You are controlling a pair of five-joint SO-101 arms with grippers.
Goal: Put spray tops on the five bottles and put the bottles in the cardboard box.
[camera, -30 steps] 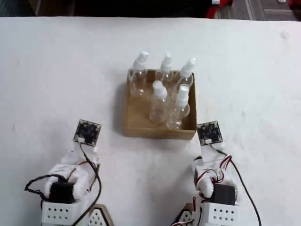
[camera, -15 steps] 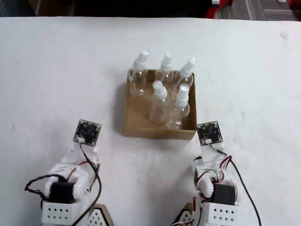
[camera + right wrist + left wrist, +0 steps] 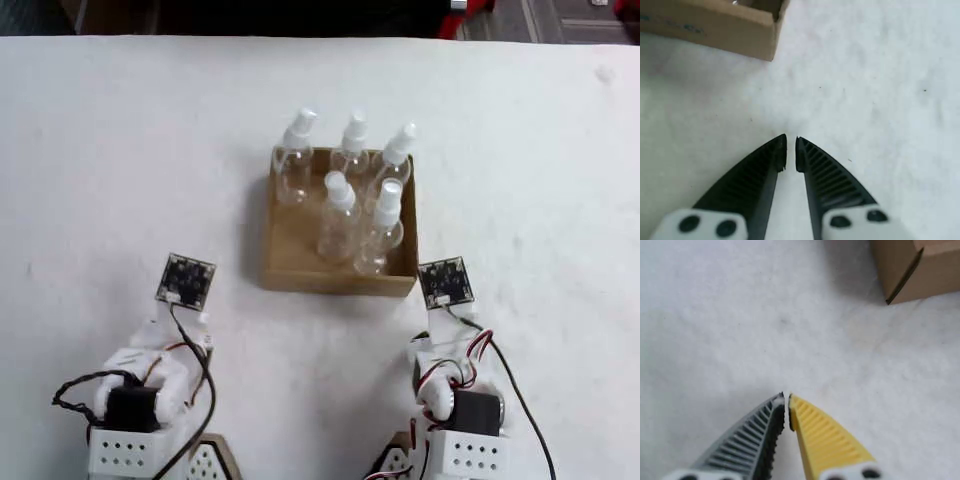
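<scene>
My left claw (image 3: 786, 406) is closed tip to tip, holding nothing, over the bare table (image 3: 740, 315), with a corner of the cardboard box (image 3: 920, 275) near but apart. My right claw (image 3: 791, 150) is pinched almost closed, empty, also near a box corner. From above, the five bottles (image 3: 340, 228) stand upright inside the box, each with a spray top (image 3: 337, 187) on. I judge the task done. Nothing is left to grasp, so the next move is just parking.
</scene>
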